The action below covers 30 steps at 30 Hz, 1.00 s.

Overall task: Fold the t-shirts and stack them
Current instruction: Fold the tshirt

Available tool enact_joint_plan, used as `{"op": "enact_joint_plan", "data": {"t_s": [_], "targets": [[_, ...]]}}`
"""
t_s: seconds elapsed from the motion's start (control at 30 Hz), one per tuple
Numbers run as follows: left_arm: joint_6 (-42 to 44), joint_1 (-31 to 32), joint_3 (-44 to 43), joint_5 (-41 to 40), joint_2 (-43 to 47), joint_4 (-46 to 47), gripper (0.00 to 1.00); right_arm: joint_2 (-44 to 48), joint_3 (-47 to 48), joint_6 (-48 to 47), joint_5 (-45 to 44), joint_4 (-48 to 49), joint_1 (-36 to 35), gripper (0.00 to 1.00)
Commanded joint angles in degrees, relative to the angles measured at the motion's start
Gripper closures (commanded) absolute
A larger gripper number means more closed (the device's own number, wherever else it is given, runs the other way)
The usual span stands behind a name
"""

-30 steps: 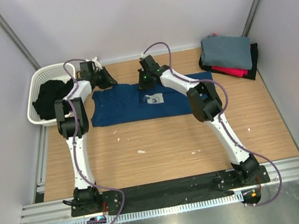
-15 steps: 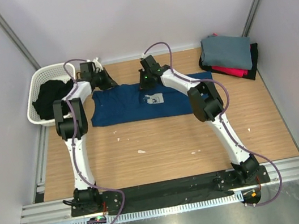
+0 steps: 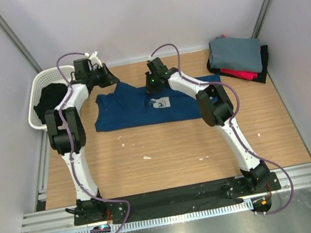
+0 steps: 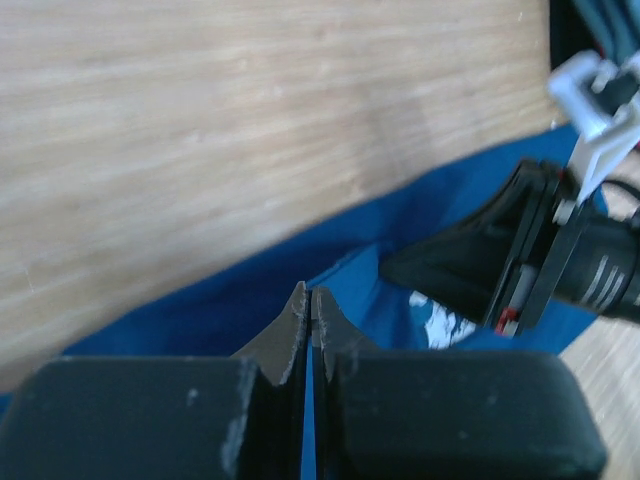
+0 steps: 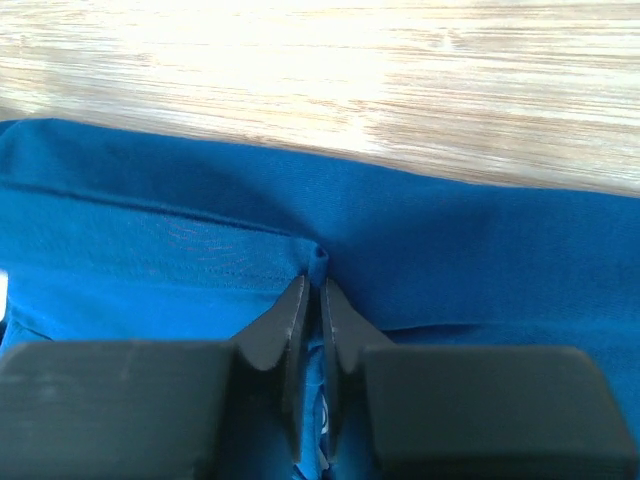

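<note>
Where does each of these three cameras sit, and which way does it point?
Top external: above and behind the arms, looking down on the table; both whole arms show, left gripper and right gripper at the navy t-shirt.
Left wrist: on the left wrist, looking along its own shut fingers at shirt and table.
Right wrist: likewise, its shut fingers pinching blue cloth.
Shared: all see the navy t-shirt; the left wrist view also catches the right gripper.

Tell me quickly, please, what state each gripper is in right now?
Left gripper: closed, pinching the navy t-shirt.
Right gripper: closed, pinching the same navy t-shirt.
</note>
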<state>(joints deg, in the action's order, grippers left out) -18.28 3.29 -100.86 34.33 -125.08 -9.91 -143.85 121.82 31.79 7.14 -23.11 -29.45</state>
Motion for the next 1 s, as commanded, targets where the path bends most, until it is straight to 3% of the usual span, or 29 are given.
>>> {"op": "enact_joint_plan", "data": {"t_s": [0.0,0.3,0.7,0.97], "targets": [[5.00,-0.57,4.25,3.11,5.01,0.95,1.00,4.54,-0.44,-0.59,-1.16,0.09,0.45,0.81],[9.58,-0.48,12.53,4.52,10.55,0.24,1.00,6.82,-0.09,0.55,2.35,-1.23,1.77,0.58],[14.67,1.54,21.75,-0.57,15.30,-3.97,1.00,13.95,-2.28,0.72,-0.01,-7.12,4.57,0.51],[20.57,1.54,26.85,-6.63,19.34,-7.14,1.00,20.09,-11.51,0.73,-2.03,-8.35,8.44,0.50]]}}
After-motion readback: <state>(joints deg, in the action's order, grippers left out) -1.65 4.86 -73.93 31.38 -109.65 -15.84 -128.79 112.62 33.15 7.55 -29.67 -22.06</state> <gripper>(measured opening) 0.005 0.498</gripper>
